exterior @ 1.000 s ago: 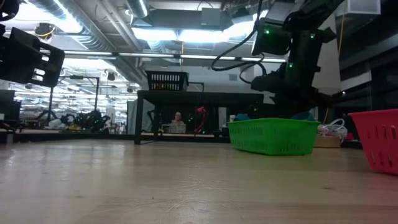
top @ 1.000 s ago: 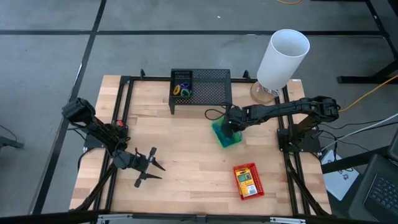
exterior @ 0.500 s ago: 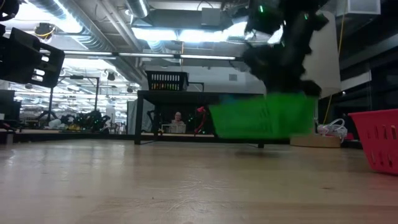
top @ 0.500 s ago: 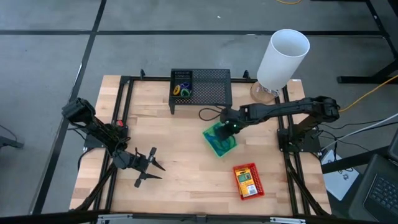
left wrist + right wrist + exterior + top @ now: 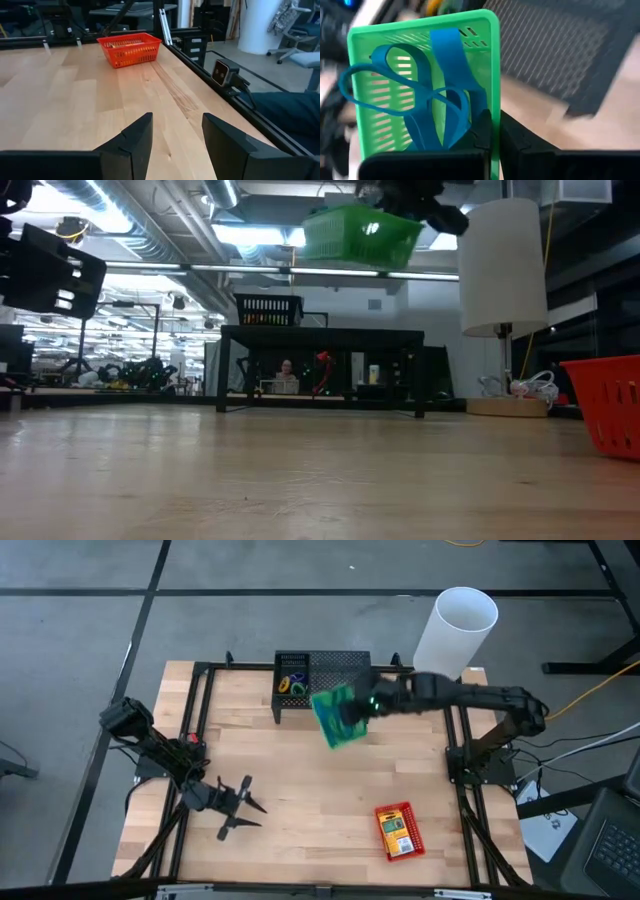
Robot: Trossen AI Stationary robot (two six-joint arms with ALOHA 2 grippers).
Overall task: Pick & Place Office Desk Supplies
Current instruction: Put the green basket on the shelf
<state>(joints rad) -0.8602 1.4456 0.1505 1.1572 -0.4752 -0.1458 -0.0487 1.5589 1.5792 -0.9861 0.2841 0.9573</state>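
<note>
A green plastic basket (image 5: 333, 718) with blue band loops (image 5: 432, 95) inside hangs in the air at the near edge of the black mesh stand (image 5: 340, 680); in the low view the green basket (image 5: 360, 235) is high above the table. My right gripper (image 5: 362, 710) is shut on it. A red basket (image 5: 398, 831) holding a yellow-and-green pack stands on the table near the right near corner. Coloured rings lie in a small black basket (image 5: 292, 680) on the stand. My left gripper (image 5: 245, 808) is open and waits at the left near side. My right gripper (image 5: 492, 127) pinches the green basket's side wall at its rim (image 5: 494, 107), one finger (image 5: 481, 132) inside the basket and one (image 5: 517, 142) outside. It comes from the table's right. The basket is lifted clear of the table and roughly level, the bands lying in it.
The tall white cylinder (image 5: 455, 628) stands at the far right corner, beside my right arm. The mesh stand fills the far middle. Bare wood lies between the stand and the red basket (image 5: 130, 47) and in front of my left gripper (image 5: 177, 140).
My right gripper, shut on the green basket, has risen and moved toward the table's far left, toward the mesh stand. The basket has gone from standing on the table to lifted high and clear, and has turned about somewhat.
</note>
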